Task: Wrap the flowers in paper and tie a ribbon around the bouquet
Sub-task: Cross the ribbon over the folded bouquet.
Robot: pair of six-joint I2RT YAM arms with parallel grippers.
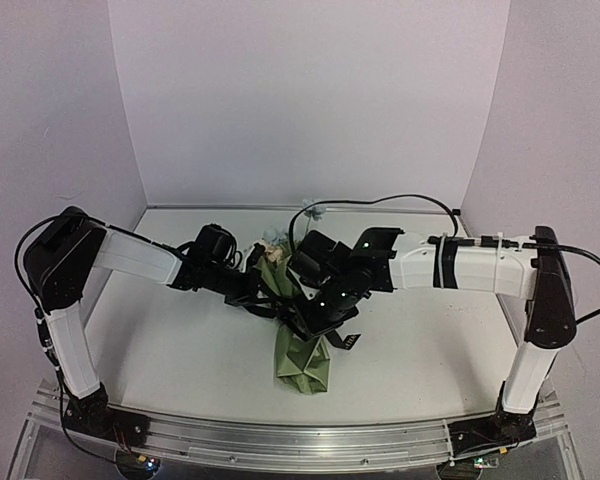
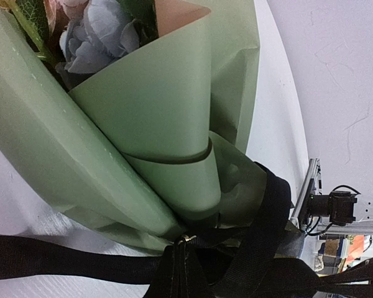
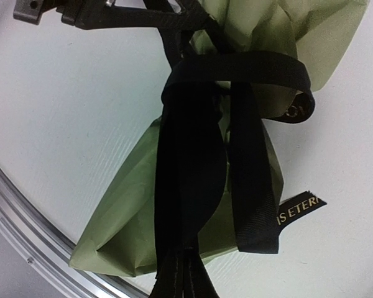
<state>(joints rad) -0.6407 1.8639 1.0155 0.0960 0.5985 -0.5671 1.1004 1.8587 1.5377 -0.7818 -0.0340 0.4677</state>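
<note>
While the wrapping part looks done, tying is the step in hand: the olive-green paper cone bouquet (image 1: 302, 365) lies mid-way on the white surface (image 1: 180, 340), pale blue blooms (image 2: 93, 37) poking out the wide end, and the narrow black lettered ribbon (image 3: 193, 155) is looped round its pinched waist. The left fingers (image 1: 263, 297) and right fingers (image 1: 315, 318) are both clamped tight, each pinching a ribbon strand as far as I can tell. Next, I'd guess, is pulling the strands apart to snug the knot without dragging the cone.

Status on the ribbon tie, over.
Left hand, right hand shut on ribbon. Ribbon looped round bouquet waist, printed ends loose. Nothing blocking.
</note>
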